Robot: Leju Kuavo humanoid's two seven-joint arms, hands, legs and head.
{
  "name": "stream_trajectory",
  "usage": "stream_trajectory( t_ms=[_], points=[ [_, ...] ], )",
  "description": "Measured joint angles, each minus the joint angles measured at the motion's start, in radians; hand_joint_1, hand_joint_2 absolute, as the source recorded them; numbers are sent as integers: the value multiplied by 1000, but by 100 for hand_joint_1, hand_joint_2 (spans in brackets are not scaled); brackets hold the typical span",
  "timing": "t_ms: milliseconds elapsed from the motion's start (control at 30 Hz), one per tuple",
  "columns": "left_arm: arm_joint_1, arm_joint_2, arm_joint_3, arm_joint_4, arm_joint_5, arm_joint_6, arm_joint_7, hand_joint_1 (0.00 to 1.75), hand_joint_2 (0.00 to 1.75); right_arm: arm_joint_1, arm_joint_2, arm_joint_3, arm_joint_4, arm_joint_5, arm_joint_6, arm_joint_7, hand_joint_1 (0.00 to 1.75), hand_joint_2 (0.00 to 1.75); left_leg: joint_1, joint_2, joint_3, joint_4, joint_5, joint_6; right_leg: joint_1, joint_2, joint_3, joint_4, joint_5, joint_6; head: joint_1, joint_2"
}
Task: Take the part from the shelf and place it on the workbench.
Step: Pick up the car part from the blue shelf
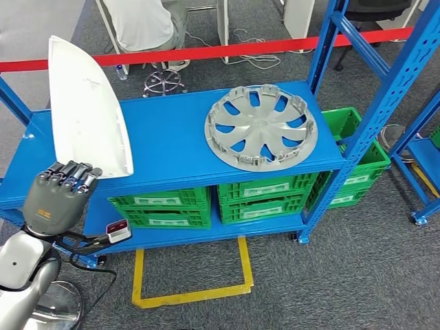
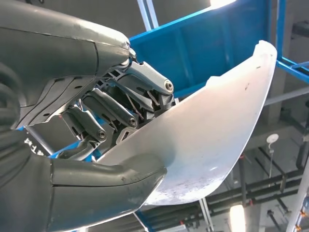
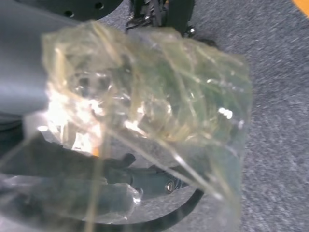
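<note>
At the far left of the head view, the left hand was raised in front of the blue shelf, its fingers curled over the lower edge of the white part. The part, a curved white shell, stood nearly upright with its pointed end up, held above the left end of the shelf's top deck. From the left wrist view, the left hand clamped the white part between its thick thumb on one face and its darker fingers on the other. Further right on the same deck lay a silver wheel cover, flat and well apart from the part. Below the deck, green crates sat side by side on the lower level, with more green crates just beyond the right upright. A red barrier tape ran behind the shelf, and a seated person was behind it. The right hand was wrapped in clear plastic film above grey carpet; I cannot tell whether its fingers were apart or together.
</note>
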Motion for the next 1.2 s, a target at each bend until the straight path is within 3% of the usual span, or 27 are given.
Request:
stream_trajectory(
  t_ms=[33, 100, 167, 200, 267, 300, 367, 433, 467, 500, 533, 600, 667, 700, 767, 800, 833, 867, 933, 967, 1000, 1033, 1100, 1167, 1200],
  points=[
    [3, 3, 2, 0, 0, 0, 2, 175, 175, 0, 1, 0, 0, -2, 2, 0, 0, 0, 0, -1, 27, -25, 25, 3, 1, 1, -10, 1, 8, 1, 0, 0],
    [7, 10, 6, 0, 0, 0, 5, 175, 175, 0, 3, 0, 0, -3, 5, 0, 0, 0, -2, -4, 119, -158, 75, 14, 3, 4, -25, 2, 22, 7, 0, 0],
    [8, 16, 12, -1, 0, 0, 7, 175, 175, 0, 4, 0, 0, -3, 6, 0, 0, 0, -7, -7, 193, -280, 81, 24, 4, 6, -35, 2, 38, 17, 1, 0],
    [9, 18, 14, -2, 0, 0, 8, 175, 175, 1, 5, 0, 0, -3, 7, 0, 0, 0, -10, -8, 205, -306, 76, 28, 4, 6, -37, 1, 47, 24, 1, 0],
    [11, 21, 17, -2, 0, 0, 9, 175, 175, 2, 5, 0, 0, -4, 6, 0, 0, 0, -12, -5, 198, -315, 87, 40, 3, 6, -41, -4, 60, 37, 1, 0],
    [11, 22, 18, -2, 0, 0, 9, 175, 175, 3, 5, 0, 0, -4, 6, 0, 0, 0, -11, -3, 190, -317, 97, 48, 2, 5, -48, 2, 49, 42, 2, 0],
    [11, 23, 19, -2, 0, 0, 9, 175, 175, 3, 6, 0, 0, -4, 6, 0, 0, 0, -8, 2, 168, -322, 121, 62, 1, 4, -76, 68, -27, 49, 5, 0],
    [14, 23, 19, -2, 0, 0, 10, 175, 175, 3, 6, 0, 0, -4, 7, 1, 0, 0, -12, 4, 139, -320, 143, 68, 2, 3, -113, 199, -119, 54, 6, 0],
    [16, 23, 19, -2, 0, 0, 10, 175, 175, 3, 6, 0, 0, -4, 7, 1, 0, 0, -15, 4, 123, -319, 155, 69, 2, 3, -121, 256, -137, 55, 6, 0],
    [17, 23, 19, -2, 0, 0, 10, 175, 175, 3, 6, 0, 0, -4, 7, 1, 0, 0, -18, 5, 108, -318, 166, 69, 2, 3, -117, 286, -131, 54, 6, 0],
    [18, 23, 19, -2, 0, 0, 10, 175, 175, 2, 6, 0, 0, -4, 7, 1, 0, 0, -21, 5, 93, -317, 177, 69, 4, 3, -93, 279, -105, 51, 6, 0],
    [19, 23, 20, -2, 0, 0, 10, 175, 175, 1, 6, 0, 0, -4, 7, 1, 0, 0, -25, 5, 68, -312, 195, 66, 9, 2, 5, 164, -59, 38, 6, 0],
    [21, 24, 22, -3, 0, 1, 13, 175, 175, -1, 6, 0, 0, -4, 8, 0, 0, 0, -29, 6, 53, -305, 210, 59, 16, 1, 113, 13, -69, 27, 5, 0],
    [23, 25, 24, -3, 0, 1, 16, 175, 175, -2, 6, 0, 0, -4, 10, -2, 0, 0, -28, 7, 49, -303, 218, 55, 19, 1, 139, -30, -81, 23, 5, 0],
    [33, 29, 28, -4, 0, 1, 29, 175, 175, -2, 7, 0, 0, -4, 18, -9, 0, 0, -26, 9, 43, -301, 231, 43, 21, 2, 137, -51, -79, 13, 6, 0],
    [42, 33, 32, -6, 0, 1, 38, 175, 175, -1, 9, 0, 0, -5, 22, -13, 0, 0, -24, 7, 38, -296, 223, 36, 20, 1, 128, -52, -70, 5, 6, 0],
    [53, 39, 37, -9, 0, 1, 47, 175, 175, 0, 11, 0, 0, -7, 25, -18, 0, 0, -22, 5, 31, -278, 196, 30, 18, 0, 118, -54, -60, -3, 5, 0],
    [65, 44, 44, -12, 0, 1, 55, 175, 175, 0, 13, 0, 0, -10, 27, -22, 0, 0, -20, 2, 20, -243, 152, 23, 15, -2, 109, -55, -48, -10, 3, 0],
    [90, 55, 60, -18, 3, 1, 71, 175, 175, 0, 15, -3, 0, -17, 28, -26, 0, 0, -13, 0, -6, -123, 48, 11, 16, -3, 84, -53, -24, -16, -1, 0],
    [105, 60, 68, -21, 5, 1, 77, 175, 175, 1, 18, -5, 0, -19, 29, -26, 0, 0, -9, 0, -14, -64, 21, 6, 17, -3, 69, -51, -11, -16, -2, 0],
    [121, 65, 77, -25, 7, 1, 82, 175, 175, 1, 21, -8, 0, -21, 31, -24, 0, 0, -6, -1, -11, -26, 17, 3, 17, -3, 51, -48, 0, -14, -2, 0],
    [138, 70, 87, -31, 7, 1, 86, 175, 175, 1, 25, -10, 1, -21, 33, -21, 0, 0, -4, -1, 7, -22, 36, 0, 16, -2, 33, -43, 10, -12, -2, 0],
    [177, 78, 115, -55, 6, 1, 92, 175, 175, 1, 35, -12, 6, -19, 39, -14, 0, 0, 0, -1, 91, -118, 87, -1, 15, -1, 1, -28, 25, -6, -3, 0],
    [216, 87, 147, -88, 4, 1, 97, 175, 175, 1, 42, -12, 12, -18, 44, -8, 0, 0, -1, -3, 185, -258, 88, 5, 17, 1, -22, -14, 38, 4, -3, 0],
    [236, 91, 163, -105, 4, 2, 99, 175, 175, 2, 45, -12, 14, -18, 47, -7, 0, 0, -3, -4, 209, -300, 78, 11, 17, 2, -28, -10, 45, 9, -3, 0]
  ],
)
